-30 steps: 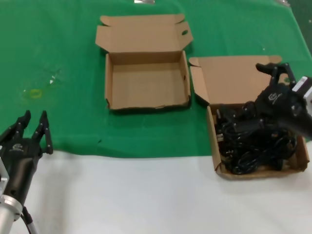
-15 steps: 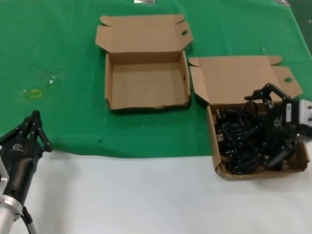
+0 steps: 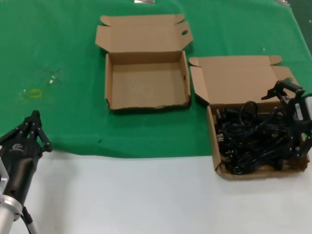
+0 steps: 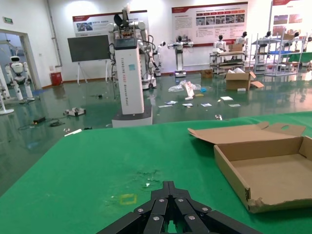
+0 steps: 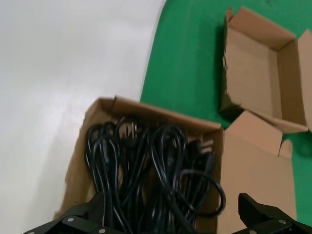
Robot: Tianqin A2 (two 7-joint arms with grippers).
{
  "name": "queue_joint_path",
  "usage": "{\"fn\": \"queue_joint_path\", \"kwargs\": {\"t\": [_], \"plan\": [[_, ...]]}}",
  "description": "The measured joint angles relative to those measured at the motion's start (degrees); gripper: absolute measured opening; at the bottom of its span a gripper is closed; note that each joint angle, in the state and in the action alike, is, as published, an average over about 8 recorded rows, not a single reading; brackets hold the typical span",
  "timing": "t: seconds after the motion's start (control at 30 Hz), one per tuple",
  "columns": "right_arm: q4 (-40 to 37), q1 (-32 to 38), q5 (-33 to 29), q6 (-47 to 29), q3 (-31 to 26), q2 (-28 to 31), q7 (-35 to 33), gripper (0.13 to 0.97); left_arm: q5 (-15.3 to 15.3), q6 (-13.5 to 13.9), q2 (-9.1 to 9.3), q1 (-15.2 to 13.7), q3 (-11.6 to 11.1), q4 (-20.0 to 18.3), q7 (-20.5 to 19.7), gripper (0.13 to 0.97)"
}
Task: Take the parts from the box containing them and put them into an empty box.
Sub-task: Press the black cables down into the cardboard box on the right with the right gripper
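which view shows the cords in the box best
The right wrist view: the cords fill its middle, loops and plug visible. The head view shows them farther off, partly behind the right gripper. The left wrist view shows none.

Green surface (image 3: 68,53) lies open between the boxes; the empty box (image 3: 146,80) gapes upward, its raised lid (image 3: 141,31) behind.

Work surface: green cloth (image 3: 58,44) over the far part of the table, plain white tabletop (image 3: 146,195) nearer, with a small yellow mark (image 3: 35,92) on the cloth. Hall beyond: glossy grey-green floor (image 4: 73,131) with reflections; white walls carrying red-headed display boards (image 4: 209,22); dark screen on a stand (image 4: 88,48); white pillar-shaped kiosk on a base (image 4: 130,83); metal shelving racks (image 4: 278,53); white humanoid figures standing along the walls (image 4: 17,73); scattered litter and cardboard cartons on the floor (image 4: 239,80)
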Motion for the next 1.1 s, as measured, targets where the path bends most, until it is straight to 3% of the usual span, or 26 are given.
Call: {"fn": "queue_joint_path", "kwargs": {"t": [0.3, 0.6, 0.9, 1.1], "plan": [[-4.93, -0.07, -3.36, -1.15, 2.45, -3.36, -3.26, 0.964, 0.00, 0.00, 0.00, 0.00, 0.00, 0.00, 0.00, 0.144], [-8.56, -0.35, -4.49, -0.26, 4.74, -6.00, -6.16, 0.908, 0.01, 0.00, 0.00, 0.00, 0.00, 0.00, -0.05, 0.144], [-10.39, -0.59, -5.28, -0.18, 5.88, -7.76, -7.93, 0.780, 0.03, 0.00, 0.00, 0.00, 0.00, 0.00, -0.03, 0.144], [-10.96, -0.78, -5.82, -0.55, 6.13, -8.43, -8.47, 0.632, 0.03, 0.00, 0.00, 0.00, 0.00, 0.00, -0.03, 0.144]]}}
